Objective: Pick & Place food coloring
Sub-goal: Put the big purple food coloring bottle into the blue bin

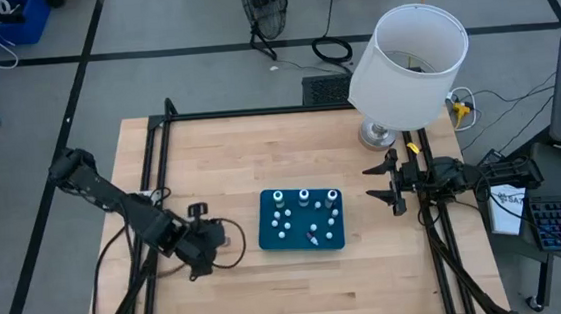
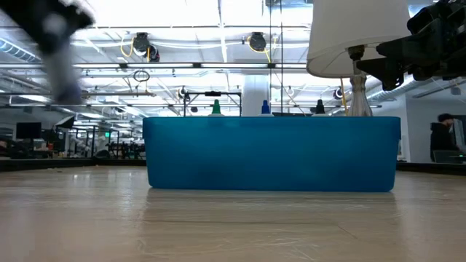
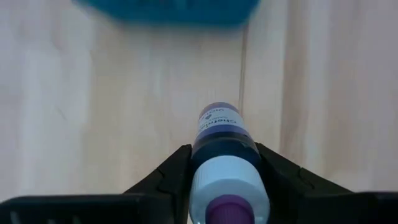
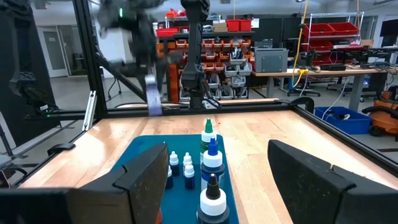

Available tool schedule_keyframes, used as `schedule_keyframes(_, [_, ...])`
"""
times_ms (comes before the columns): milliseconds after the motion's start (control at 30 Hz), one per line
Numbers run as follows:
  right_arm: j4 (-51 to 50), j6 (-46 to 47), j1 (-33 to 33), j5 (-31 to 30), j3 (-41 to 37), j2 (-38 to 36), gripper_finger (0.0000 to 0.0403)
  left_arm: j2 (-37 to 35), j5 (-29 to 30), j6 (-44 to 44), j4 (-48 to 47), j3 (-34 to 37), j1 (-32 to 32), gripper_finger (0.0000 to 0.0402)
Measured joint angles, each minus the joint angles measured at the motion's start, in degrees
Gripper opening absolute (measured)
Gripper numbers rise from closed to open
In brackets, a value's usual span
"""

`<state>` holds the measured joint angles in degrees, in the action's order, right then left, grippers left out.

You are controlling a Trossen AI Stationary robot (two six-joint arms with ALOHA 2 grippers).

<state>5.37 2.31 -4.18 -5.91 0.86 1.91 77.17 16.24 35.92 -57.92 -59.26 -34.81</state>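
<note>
Left gripper (image 1: 210, 245) is clamped on one food coloring bottle (image 3: 222, 146) — purple cap toward the wrist, base pointing forward, so the bottle's long axis runs along the fingers. In the high view that gripper hangs over bare table (image 1: 210, 152), just to the left of the teal tray (image 1: 270, 240) and clear of its wall. In the left wrist view the tray edge shows straight ahead of the bottle's base, so the tray lies dead in line with the bottle axis; my read is the next move runs along that line, either toward the tray or away from it, and the task sentence doesn't say which. Most of the other bottles (image 1: 304, 197) stand upright inside the tray, caps up, some tall at the far side and small ones nearer the middle. Right gripper (image 1: 387, 184) waits at the tray's right, near the lamp (image 1: 408, 57), fingers spread wide with nothing between them — also aimed at the tray, but the left arm has the bottle, so it's the one at work.
</note>
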Motion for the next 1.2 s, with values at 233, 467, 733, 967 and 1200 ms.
schedule_keyframes(233, [0.0, 0.0, 0.0, 0.0, 0.0, 0.0, 0.0263, 4.3, 3.6, -16.1, -6.4, -17.7, 8.6, 0.0142])
schedule_keyframes(467, [0.0, 0.0, 0.0, 0.0, 0.0, 0.0, 0.0263, 18.9, 1.4, -35.7, -10.0, -32.7, 16.9, 0.0142])
schedule_keyframes(733, [0.0, 0.0, 0.0, 0.0, 0.0, 0.0, 0.0263, 28.2, -6.8, -41.9, -11.9, -36.6, 18.1, 0.0142])
schedule_keyframes(967, [0.0, 0.0, 0.0, 0.0, 0.0, 0.0, 0.0263, 31.2, -8.0, -42.3, -10.0, -36.2, 17.4, 0.0142])
schedule_keyframes(1200, [0.0, 0.0, 0.0, 0.0, 0.0, 0.0, 0.0263, 32.4, -10.8, -43.9, -7.9, -35.6, 17.5, 0.0142])
